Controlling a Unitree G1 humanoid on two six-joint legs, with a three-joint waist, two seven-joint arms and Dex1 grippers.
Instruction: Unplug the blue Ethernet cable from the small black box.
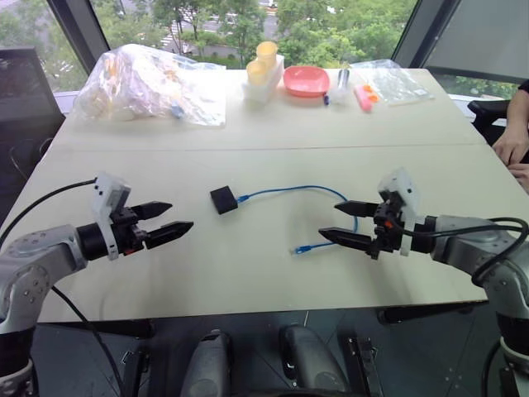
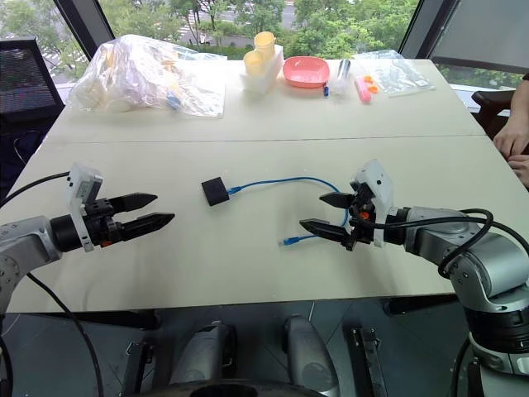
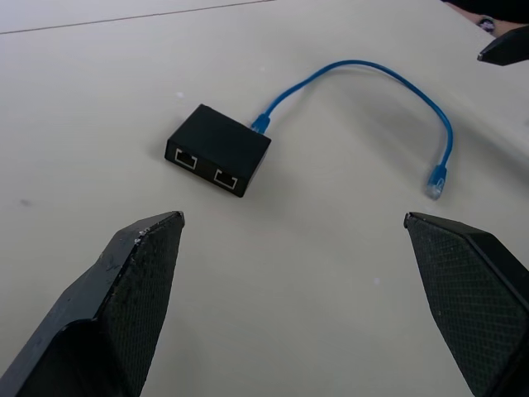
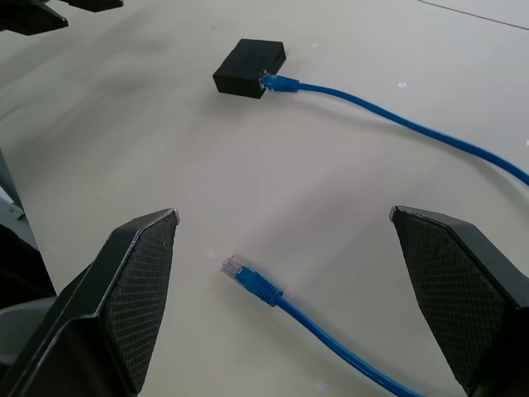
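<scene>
Waiting: both claws are held wide open over the table [image 1: 248, 273], with nothing gripped.
Left claw [image 1: 165, 222]: jaws are spread fully; the box [image 1: 223, 199] is seen ahead of it and toward the right claw, apart from the tips.
Right claw [image 1: 347, 223]: jaws are spread fully; the cable's [image 1: 285, 191] loose plug [image 4: 248, 281] is found just ahead, between its fingers in the wrist view.
Box: it is judged light and rigid, likely to slide on the smooth top if pulled unbraced; two empty ports [image 3: 202, 167] are shown on the side facing the left claw.
Cable: it is judged thin, limp and springy; one plug [image 4: 277, 82] is seated in the box's side toward the right claw, and the cord is arced round to the free end.
Hold: the box is best pinched across its flat sides; the cable is best taken at the seated plug, not mid-cord, since a latch tab is probably to be pressed.
</scene>
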